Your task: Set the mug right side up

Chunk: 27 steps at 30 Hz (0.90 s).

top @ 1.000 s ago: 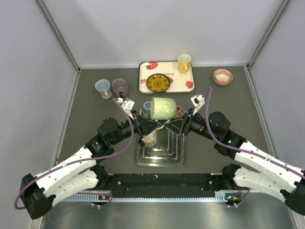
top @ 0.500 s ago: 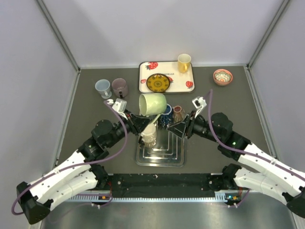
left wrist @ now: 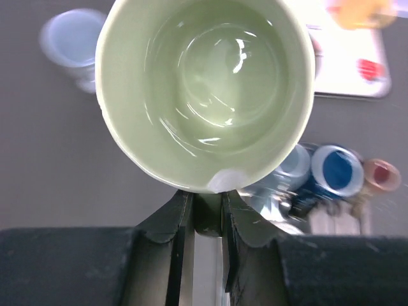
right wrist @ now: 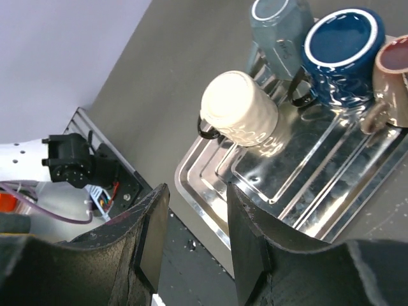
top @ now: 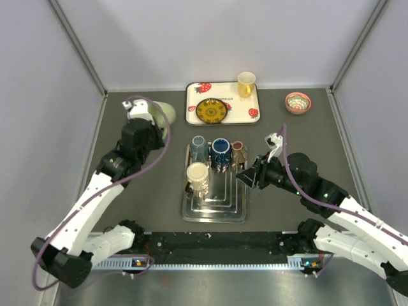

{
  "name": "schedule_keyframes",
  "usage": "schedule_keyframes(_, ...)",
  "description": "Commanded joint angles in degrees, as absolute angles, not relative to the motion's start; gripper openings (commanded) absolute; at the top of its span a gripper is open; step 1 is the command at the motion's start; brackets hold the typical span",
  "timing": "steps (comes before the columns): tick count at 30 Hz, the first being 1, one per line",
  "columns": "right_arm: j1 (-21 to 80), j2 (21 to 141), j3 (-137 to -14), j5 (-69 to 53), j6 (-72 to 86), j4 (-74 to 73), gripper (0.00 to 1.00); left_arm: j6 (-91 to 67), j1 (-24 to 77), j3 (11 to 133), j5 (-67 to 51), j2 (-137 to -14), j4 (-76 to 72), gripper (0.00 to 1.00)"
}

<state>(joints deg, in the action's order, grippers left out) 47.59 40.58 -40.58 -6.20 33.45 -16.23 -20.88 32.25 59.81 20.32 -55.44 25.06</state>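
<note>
In my left gripper [left wrist: 207, 204] the mug [left wrist: 204, 89] is a pale, glossy green; the jaws are black. Beyond my black right gripper [right wrist: 196, 197], a silver tray [right wrist: 210, 185] carries a ribbed cream mug [right wrist: 239, 108], a deep blue mug [right wrist: 341, 48], a grey-blue mug [right wrist: 277, 22] and a brownish-pink mug [right wrist: 395, 76]. Farther off, a white tray [top: 239, 105] shows red strawberries.

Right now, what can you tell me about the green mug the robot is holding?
The green mug is pale, glossy, ceramic-looking and empty, with shiny glints inside. The left pincer pinches it by the handle, which shows between the fingers. Its mouth faces the wrist camera. It is held above the far left of the table, near a pale blue cup.
</note>
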Motion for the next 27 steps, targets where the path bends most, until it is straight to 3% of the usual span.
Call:
schedule_keyframes(1,48.16,40.17,-44.12,-2.03,30.32,-20.65,0.42,-22.49,15.23,64.51,16.62,-58.43,30.93,0.00)
schedule_keyframes(8,48.16,39.11,-43.59,-2.11,28.30,-21.09,0.42,-22.50,2.22,67.85,14.42,-66.34,32.08,0.00)
schedule_keyframes(16,48.16,37.79,-43.24,-0.97,26.54,-23.02,0.43,-22.06,-4.30,74.96,15.38,-83.64,31.03,0.00)
schedule_keyframes(27,48.08,39.02,-43.85,-0.18,24.61,-23.82,0.44,-21.36,-10.28,77.78,15.30,-94.20,29.01,0.00)
